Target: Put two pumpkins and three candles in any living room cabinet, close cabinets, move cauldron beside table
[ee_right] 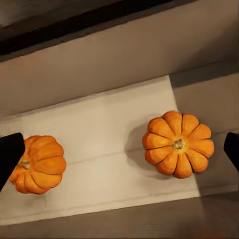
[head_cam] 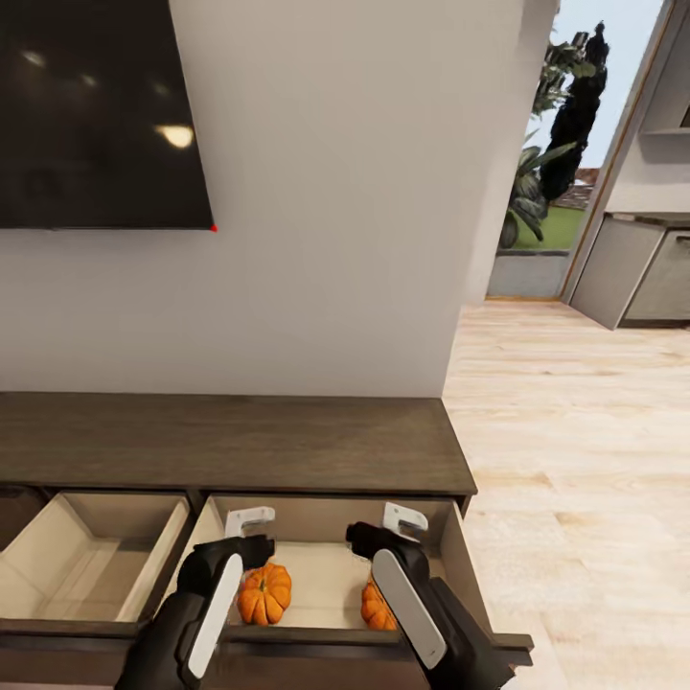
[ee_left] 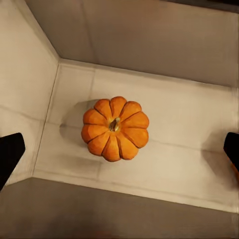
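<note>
pumpkins: left pumpkin (head_cam: 264, 592) and right pumpkin (head_cam: 377, 606) both sit on the pale floor of the cabinet (head_cam: 230, 441)'s open right drawer (head_cam: 321, 565).
left gripper (head_cam: 251, 537): wide open, empty, above the left pumpkin.
right gripper (head_cam: 383, 533): wide open, empty, above the right pumpkin.
step advice: lift both arms straight up past the drawer walls before anything else; drawers need shutting later.
hidden: right pumpkin partly behind the right arm; second open drawer (head_cam: 91, 551) cut off at the picture's edge.

I see open drawer floor (head_cam: 321, 575) between the two pumpkins (head_cam: 264, 592) (head_cam: 378, 606) at lower centre, wide enough to pass. The drawer (head_cam: 91, 556) at lower left is bare; the cabinet (head_cam: 230, 441) top overhangs behind.
</note>
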You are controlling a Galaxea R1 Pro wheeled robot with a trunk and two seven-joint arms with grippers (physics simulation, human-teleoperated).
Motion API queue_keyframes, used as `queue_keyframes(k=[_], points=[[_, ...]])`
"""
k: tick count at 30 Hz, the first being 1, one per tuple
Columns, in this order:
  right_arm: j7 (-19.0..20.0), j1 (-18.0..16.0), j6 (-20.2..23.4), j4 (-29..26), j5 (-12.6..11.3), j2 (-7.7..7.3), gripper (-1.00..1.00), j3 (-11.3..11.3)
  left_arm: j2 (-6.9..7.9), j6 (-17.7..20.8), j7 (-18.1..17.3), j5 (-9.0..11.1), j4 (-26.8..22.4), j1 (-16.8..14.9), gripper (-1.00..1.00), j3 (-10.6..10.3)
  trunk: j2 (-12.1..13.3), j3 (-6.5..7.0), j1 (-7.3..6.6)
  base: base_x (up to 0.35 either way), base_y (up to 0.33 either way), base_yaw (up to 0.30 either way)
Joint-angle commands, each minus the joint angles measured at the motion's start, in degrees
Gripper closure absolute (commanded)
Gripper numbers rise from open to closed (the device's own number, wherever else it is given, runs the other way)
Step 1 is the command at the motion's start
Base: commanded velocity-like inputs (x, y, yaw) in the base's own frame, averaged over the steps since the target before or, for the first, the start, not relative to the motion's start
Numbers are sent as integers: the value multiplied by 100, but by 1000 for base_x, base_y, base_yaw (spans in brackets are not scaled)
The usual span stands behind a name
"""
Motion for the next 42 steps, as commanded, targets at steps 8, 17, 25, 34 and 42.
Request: queue_keyframes(k=[8,17,25,34,42], points=[[-431,7,811,-702,-37,0,-100,-21,20,834,-539,8,-782,68,-100,196,323,143,-176,-117,0,0],[-466,7,838,-693,-66,0,-100,-30,25,882,-580,8,-810,67,-100,335,684,305,-373,-117,0,0],[-458,7,834,-690,-66,0,-100,-31,26,883,-581,8,-810,68,-100,365,1005,449,-549,-230,0,0],[-450,7,842,-690,-69,0,-100,-24,20,883,-581,8,-810,68,-100,367,1085,484,-593,-313,0,0],[-445,7,824,-728,-67,0,-100,-39,18,883,-581,15,-810,67,-100,365,1085,484,-593,-283,0,0]])
